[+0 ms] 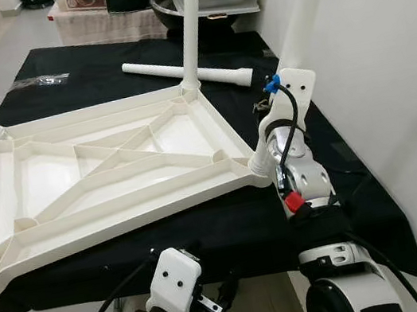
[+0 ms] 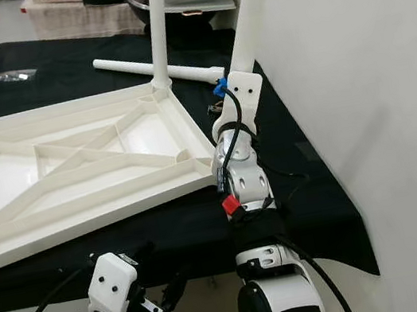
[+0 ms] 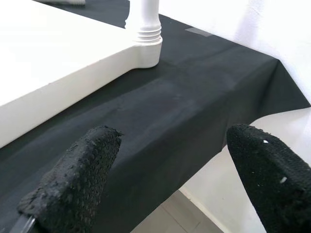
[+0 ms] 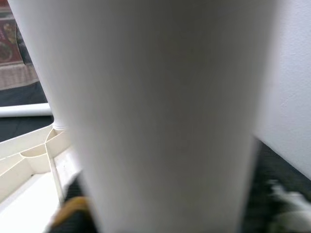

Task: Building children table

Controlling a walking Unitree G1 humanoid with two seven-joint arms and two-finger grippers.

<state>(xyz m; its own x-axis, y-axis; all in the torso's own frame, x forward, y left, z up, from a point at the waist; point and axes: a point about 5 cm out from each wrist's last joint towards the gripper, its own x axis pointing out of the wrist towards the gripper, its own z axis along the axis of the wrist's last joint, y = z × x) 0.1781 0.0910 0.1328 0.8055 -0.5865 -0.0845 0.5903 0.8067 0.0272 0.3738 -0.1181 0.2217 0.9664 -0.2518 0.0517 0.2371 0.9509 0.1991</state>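
The right end effector, whose grip I cannot tell, is at the leg standing in the near right corner of the upturned tabletop, likely screwing it, while the left end effector waits open.

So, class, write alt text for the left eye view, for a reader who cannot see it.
An upside-down white plastic tabletop with ribbed underside lies on a black-clothed table, three white legs standing in its corners. The robot's right arm reaches to the near-right leg; a loose white leg lies behind, and the left hand hangs low in front.
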